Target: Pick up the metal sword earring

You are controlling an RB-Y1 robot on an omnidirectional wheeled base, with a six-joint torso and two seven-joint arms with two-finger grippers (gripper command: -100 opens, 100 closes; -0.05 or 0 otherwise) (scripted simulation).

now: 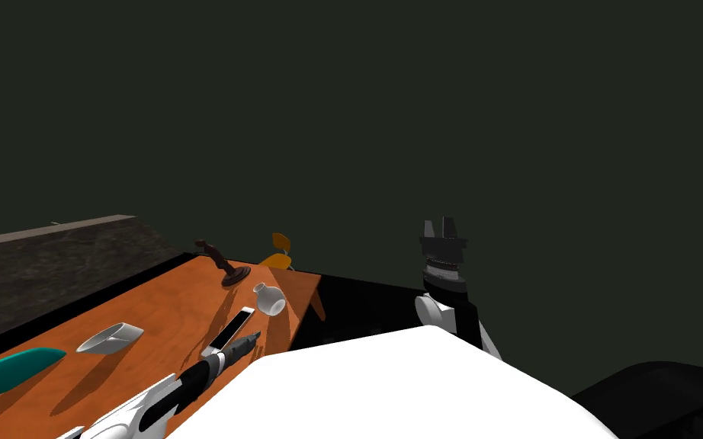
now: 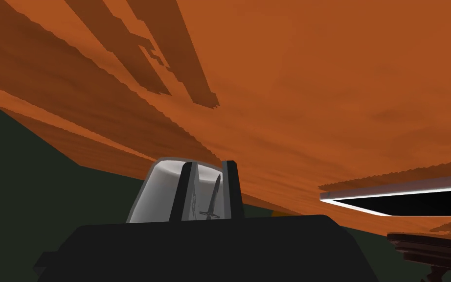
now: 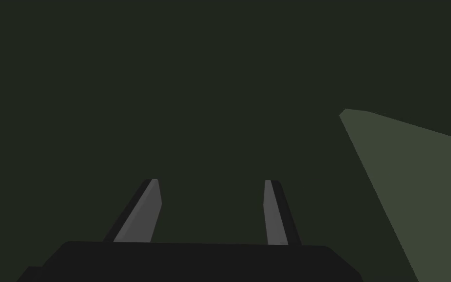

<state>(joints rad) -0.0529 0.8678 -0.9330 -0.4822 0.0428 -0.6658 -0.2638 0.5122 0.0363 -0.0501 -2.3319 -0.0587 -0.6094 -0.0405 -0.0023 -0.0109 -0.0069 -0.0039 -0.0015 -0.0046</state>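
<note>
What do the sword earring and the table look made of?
Earring: dark grey and dull, likely metal. It has a thin blade and crossguard, though it is too small to be sure. Table: orange-brown and matte, probably wood, going by the faint grain streaks.

Smooth wooden table [image 1: 161,306], dark metal earring [image 2: 213,199]

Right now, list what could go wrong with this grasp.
The sword earring is tiny and thin between the left gripper's closed fingers; it may slip out. The phone and the dark stand lie close beside that gripper; a sideways swing could knock them. The table edge is near: a dropped earring might fall off.
</note>
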